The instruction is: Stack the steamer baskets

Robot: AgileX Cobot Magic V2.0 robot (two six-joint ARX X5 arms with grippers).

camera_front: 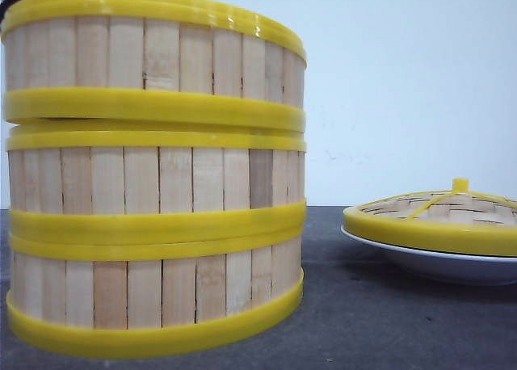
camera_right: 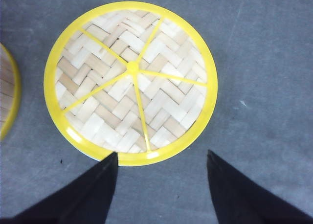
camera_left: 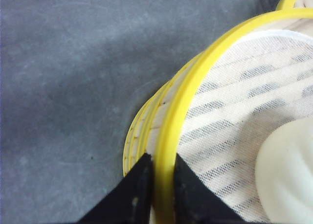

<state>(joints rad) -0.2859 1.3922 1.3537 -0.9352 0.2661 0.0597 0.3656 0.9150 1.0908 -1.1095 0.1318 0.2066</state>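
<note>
Three steamer baskets stand stacked at the left of the front view: the top basket (camera_front: pixel 153 59), the middle basket (camera_front: pixel 153 180) and the bottom basket (camera_front: pixel 153 293). The top one sits slightly tilted or offset on the middle one. My left gripper (camera_left: pixel 163 165) is shut on the top basket's yellow rim (camera_left: pixel 168 136), one finger inside, one outside. Inside that basket lie a white mesh cloth (camera_left: pixel 234 121) and a pale bun (camera_left: pixel 288 170). My right gripper (camera_right: pixel 162 158) hangs open above the dark table, just short of the lid.
A woven bamboo lid (camera_right: pixel 130 82) with yellow rim and knob lies on a shallow white plate (camera_front: pixel 440 265) at the right. The stack's edge (camera_right: pixel 7 97) shows beside the lid. The table (camera_front: pixel 363 321) is dark grey.
</note>
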